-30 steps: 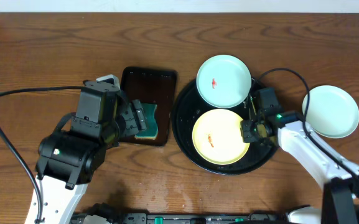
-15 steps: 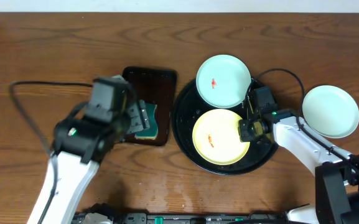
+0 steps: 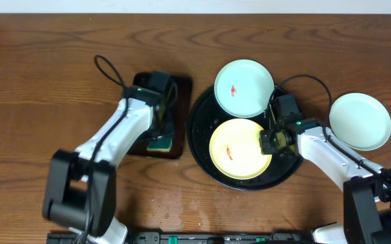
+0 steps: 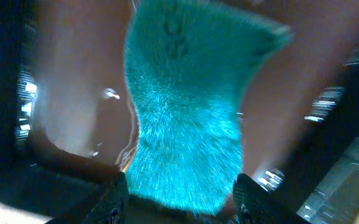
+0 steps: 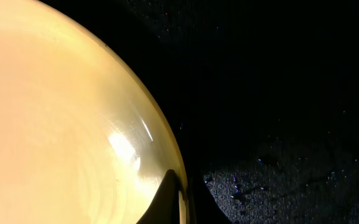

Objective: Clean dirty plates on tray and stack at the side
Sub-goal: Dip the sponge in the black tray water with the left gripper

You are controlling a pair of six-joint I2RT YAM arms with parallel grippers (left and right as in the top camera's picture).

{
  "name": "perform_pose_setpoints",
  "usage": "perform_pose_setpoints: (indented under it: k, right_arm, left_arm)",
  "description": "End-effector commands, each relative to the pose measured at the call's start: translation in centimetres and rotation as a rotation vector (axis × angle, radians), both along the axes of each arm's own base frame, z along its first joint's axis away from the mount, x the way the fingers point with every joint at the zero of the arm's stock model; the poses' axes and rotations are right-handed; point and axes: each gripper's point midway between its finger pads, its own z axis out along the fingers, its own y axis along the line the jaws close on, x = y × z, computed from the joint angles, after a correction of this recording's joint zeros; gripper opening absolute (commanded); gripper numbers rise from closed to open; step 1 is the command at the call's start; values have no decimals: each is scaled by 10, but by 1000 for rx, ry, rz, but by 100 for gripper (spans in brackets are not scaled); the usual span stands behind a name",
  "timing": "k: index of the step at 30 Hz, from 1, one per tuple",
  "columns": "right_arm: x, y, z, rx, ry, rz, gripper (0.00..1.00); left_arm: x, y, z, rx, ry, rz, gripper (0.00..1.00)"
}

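The pale yellow plate [image 3: 236, 150] with a red smear lies in the round black tray [image 3: 202, 118]. My right gripper [image 3: 268, 141] is shut on its right rim; in the right wrist view the gripper [image 5: 182, 198] pinches the plate [image 5: 61, 124] edge over the tray floor [image 5: 279, 93]. A mint plate [image 3: 244, 88] with a red smear rests on the tray's far rim. Another mint plate [image 3: 360, 120] sits on the table at the right. My left gripper [image 3: 162, 127] is open over a teal sponge [image 3: 160, 142]; in the left wrist view its fingers [image 4: 116, 200] straddle the sponge [image 4: 185, 112].
The sponge lies in a small rectangular dark tray [image 3: 180, 102] just left of the round tray. A black cable [image 3: 107, 71] loops behind the left arm, and another cable [image 3: 317, 85] arcs between the round tray and the right plate.
My left arm has swung from the front left up over the rectangular tray, and its gripper has come down around the sponge. The right gripper has stayed on the yellow plate's rim.
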Motion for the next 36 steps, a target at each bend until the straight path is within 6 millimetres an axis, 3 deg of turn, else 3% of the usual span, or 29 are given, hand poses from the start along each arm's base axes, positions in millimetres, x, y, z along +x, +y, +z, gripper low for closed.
perform_pose_setpoints:
  k: [1, 3, 4, 6, 7, 10, 13, 14, 16, 18, 23, 32, 33, 36]
  right_arm:
    - [-10, -9, -11, -37, 45, -20, 1]
    - [-10, -9, -11, -37, 44, -20, 1]
    - [-10, -8, -11, -37, 44, -20, 1]
    - [-10, -9, -11, -37, 44, -20, 1]
    - [-10, -9, -11, -38, 45, -20, 1]
    - [-10, -9, -11, -38, 46, -20, 1]
    - [-10, -9, -11, -38, 46, -20, 1]
    - [-10, -9, -11, -38, 46, -20, 1]
    - [-10, -9, -11, -38, 46, -20, 1]
    - [-10, -9, -11, -38, 45, -20, 1]
    - [-10, -9, -11, -38, 46, -20, 1]
    - [-10, -8, -11, -35, 47, -28, 1]
    - [-10, -8, -11, -33, 47, -28, 1]
    - [-10, -8, -11, -32, 49, -35, 1]
  left_arm:
    - [-9, 0, -25, 6, 84, 22, 56]
    - [-10, 0, -37, 16, 113, 15, 54]
    - [-10, 0, -42, 18, 120, 15, 45]
    - [-10, 0, -49, 22, 131, 15, 14]
    - [-10, 0, -50, 22, 133, 15, 8]
    - [-5, -1, -42, 15, 111, -4, 8]
    - [0, -2, -21, 4, 77, -12, 7]
    - [2, -3, -12, -3, 58, -18, 10]
    - [7, -4, 4, -15, 6, -35, 36]
    - [13, 2, 18, 0, -50, -29, 49]
    - [30, 14, 27, 72, -144, -19, 59]
    - [33, 13, -23, 97, -67, -23, 60]
    - [33, 13, -28, 100, -55, -24, 56]
    - [35, 14, -34, 102, -53, -23, 8]
